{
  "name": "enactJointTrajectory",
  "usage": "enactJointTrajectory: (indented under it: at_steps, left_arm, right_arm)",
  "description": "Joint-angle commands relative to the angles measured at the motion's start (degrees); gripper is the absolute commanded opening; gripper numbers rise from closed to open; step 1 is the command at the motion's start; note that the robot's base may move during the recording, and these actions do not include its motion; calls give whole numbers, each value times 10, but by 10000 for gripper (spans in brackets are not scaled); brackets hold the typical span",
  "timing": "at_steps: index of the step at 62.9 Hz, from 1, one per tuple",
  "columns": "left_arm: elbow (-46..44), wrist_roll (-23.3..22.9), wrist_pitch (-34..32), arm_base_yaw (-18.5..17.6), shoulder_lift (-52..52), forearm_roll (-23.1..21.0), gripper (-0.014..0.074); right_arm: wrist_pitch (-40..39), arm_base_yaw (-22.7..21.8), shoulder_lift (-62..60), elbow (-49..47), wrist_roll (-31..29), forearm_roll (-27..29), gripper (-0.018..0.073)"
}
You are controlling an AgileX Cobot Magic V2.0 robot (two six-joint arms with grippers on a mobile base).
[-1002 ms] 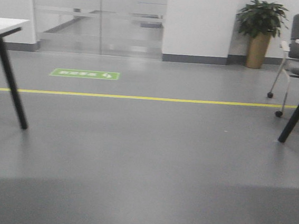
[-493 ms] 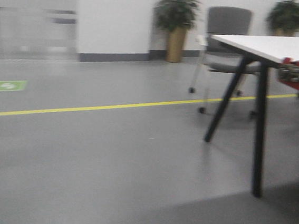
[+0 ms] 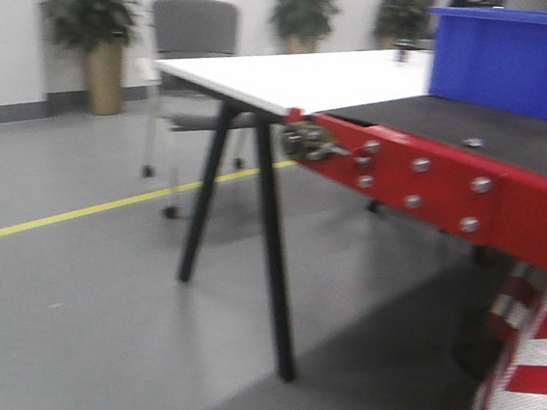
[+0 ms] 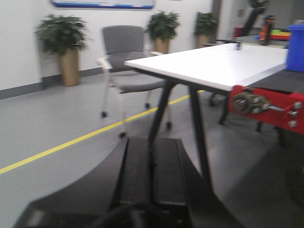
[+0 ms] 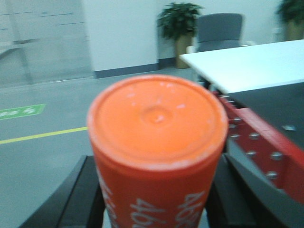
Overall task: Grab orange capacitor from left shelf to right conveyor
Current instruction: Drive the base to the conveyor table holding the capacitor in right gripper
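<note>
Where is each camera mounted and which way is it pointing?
Exterior front-facing: low on the robot, facing the white table and the right conveyor; no robot parts show.
Left wrist: along the shut left gripper toward the same table.
Right wrist: over the orange capacitor clamped in the right gripper, conveyor beyond.
Shared: table and conveyor's red edge in all three.

Left end effector [image 4: 152, 142]: both dark fingers pressed flat together, nothing between them, pointing toward the far side. Right end effector [image 5: 152, 204]: fingers [image 5: 83, 192] clamped on either side of the upright orange capacitor [image 5: 156, 128].
</note>
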Motion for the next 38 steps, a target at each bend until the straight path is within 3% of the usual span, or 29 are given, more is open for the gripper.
enactJointTrajectory:
  at_steps: [1,38]
  left_arm:
    - [-4,0,-52,-3,6,-3,-105]
    - [-4,0,-52,-3,6,-3,-105]
  right_arm:
    - [-48,-2,12,-19,-5,-14,57]
    - [-48,-2,12,-19,-5,-14,57]
